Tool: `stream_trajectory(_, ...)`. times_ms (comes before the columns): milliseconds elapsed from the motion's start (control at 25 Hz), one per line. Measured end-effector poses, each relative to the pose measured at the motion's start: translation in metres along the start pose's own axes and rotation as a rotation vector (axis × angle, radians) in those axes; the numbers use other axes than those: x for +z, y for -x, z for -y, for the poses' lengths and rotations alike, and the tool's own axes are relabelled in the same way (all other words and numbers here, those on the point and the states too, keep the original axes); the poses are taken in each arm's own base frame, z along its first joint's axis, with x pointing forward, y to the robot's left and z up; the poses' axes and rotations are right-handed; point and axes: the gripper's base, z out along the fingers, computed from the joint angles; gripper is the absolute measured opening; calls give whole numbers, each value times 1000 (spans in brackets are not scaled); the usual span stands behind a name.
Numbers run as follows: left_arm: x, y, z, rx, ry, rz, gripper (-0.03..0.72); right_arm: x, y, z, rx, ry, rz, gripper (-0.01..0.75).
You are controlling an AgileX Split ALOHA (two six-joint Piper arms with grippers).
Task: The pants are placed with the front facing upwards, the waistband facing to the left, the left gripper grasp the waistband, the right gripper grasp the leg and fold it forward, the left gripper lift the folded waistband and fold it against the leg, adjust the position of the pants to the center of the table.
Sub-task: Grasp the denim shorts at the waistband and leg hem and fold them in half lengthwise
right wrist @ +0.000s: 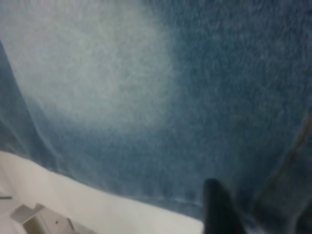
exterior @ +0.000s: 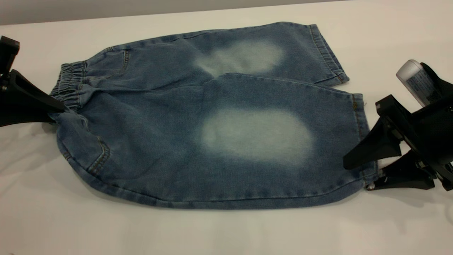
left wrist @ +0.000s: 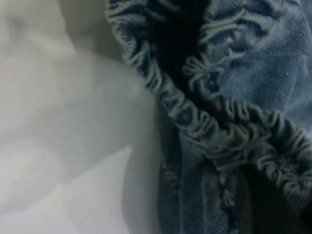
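Note:
The blue denim pants [exterior: 212, 134] lie flat on the white table [exterior: 212, 230], front up, with a pale patch on each leg. The gathered waistband [exterior: 70, 85] points left. My left gripper [exterior: 60, 109] reaches in from the left and is shut on the waistband's near part. In the left wrist view the puckered waistband [left wrist: 209, 122] gapes open around a dark finger [left wrist: 253, 204]. My right gripper [exterior: 361, 175] is closing on the hem of the near leg [exterior: 283, 141], one finger above the cloth. In the right wrist view that finger [right wrist: 219, 209] rests on the leg [right wrist: 195, 97].
The far leg [exterior: 283, 53] lies flat toward the table's back edge [exterior: 106, 17]. Bare white tabletop stretches in front of the pants. A pale cylinder [exterior: 412, 78] sits on the right arm's wrist.

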Motion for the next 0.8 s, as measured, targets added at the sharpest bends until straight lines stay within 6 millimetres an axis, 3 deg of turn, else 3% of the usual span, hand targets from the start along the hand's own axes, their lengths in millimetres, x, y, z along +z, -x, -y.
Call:
stream_trajectory(120,0,0,0,3,-1,-5,111,0,-1,-1,-14,6,-8,110)
stream_trajectory(200,0,-1,0,10,5,-11,111,0,-2,-4,-22,47,-26,41)
stream_trajectory(440,-6,-6,0,21,61,-54,111,-10,-8,-14,-60,65,-58,27)
stream_trajectory(800,-31,-21,15,79,152,-37,111,-52,-15,-50,-149,56,26,26)
